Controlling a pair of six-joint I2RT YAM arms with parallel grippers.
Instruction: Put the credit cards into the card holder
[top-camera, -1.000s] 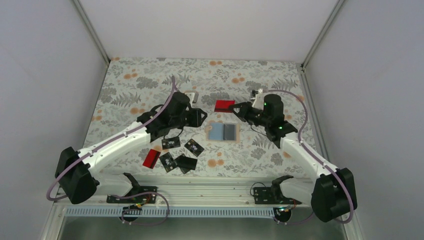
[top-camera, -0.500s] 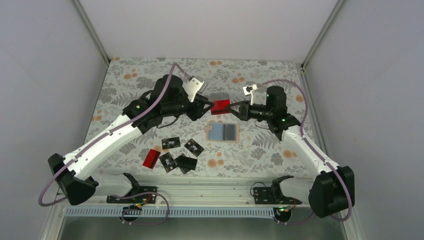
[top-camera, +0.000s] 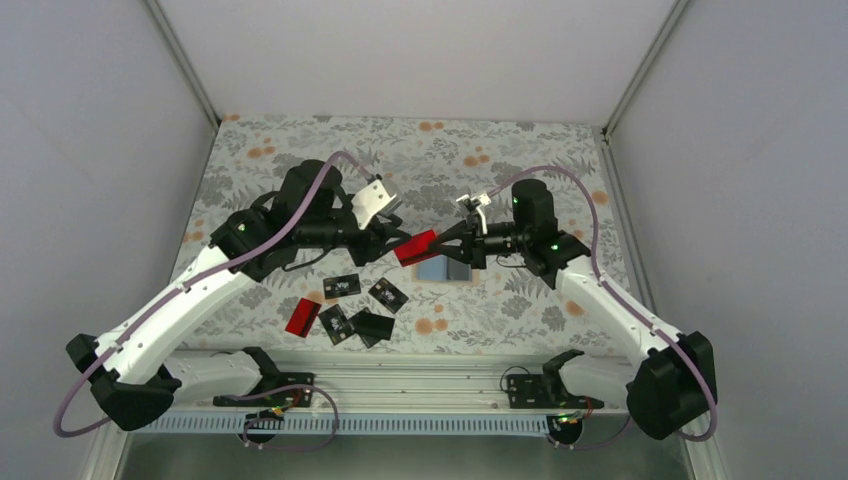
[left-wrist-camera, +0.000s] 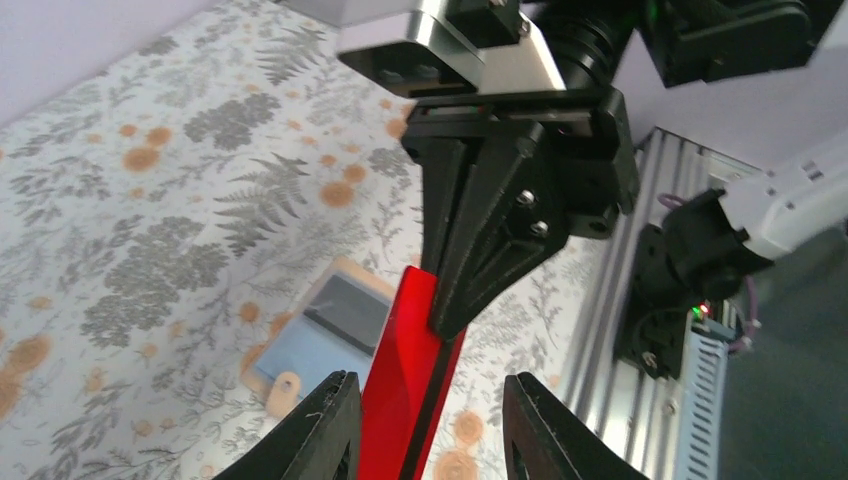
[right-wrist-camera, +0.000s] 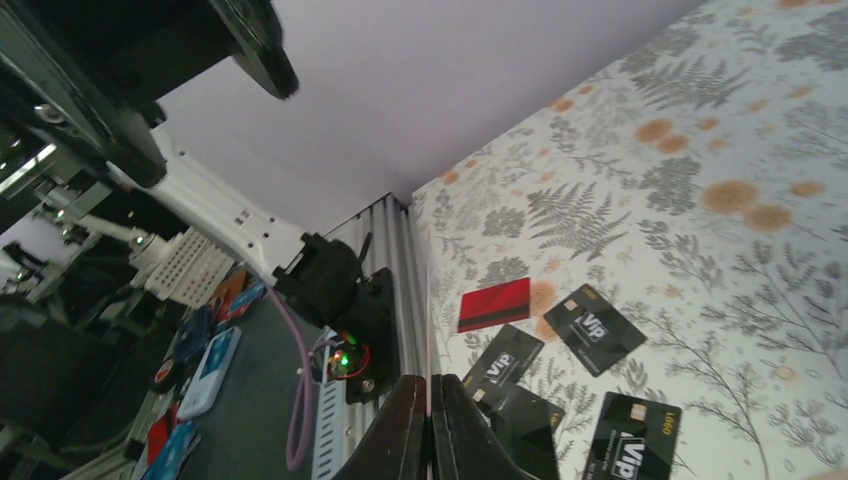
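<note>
A red credit card (top-camera: 415, 247) hangs in the air over the table's middle, with my right gripper (top-camera: 442, 247) shut on its right end. In the right wrist view that card shows only as a thin edge between the shut fingers of the right gripper (right-wrist-camera: 430, 380). My left gripper (top-camera: 388, 243) stands open with one jaw on each side of the red card (left-wrist-camera: 405, 390), the left jaw close to it and the right jaw apart. The open card holder (left-wrist-camera: 320, 335), tan with a light blue inside, lies on the table below, partly hidden as the card holder (top-camera: 432, 271) in the top view.
Near the front left lie another red card (top-camera: 302, 316) and several black cards (top-camera: 342, 285), some overlapping. The same red card (right-wrist-camera: 493, 304) and black cards (right-wrist-camera: 595, 328) show in the right wrist view. A metal rail (top-camera: 420, 375) runs along the near edge.
The right gripper has carried the red card left and higher. The left gripper has risen further to meet it, and its jaws now stand around the card.
</note>
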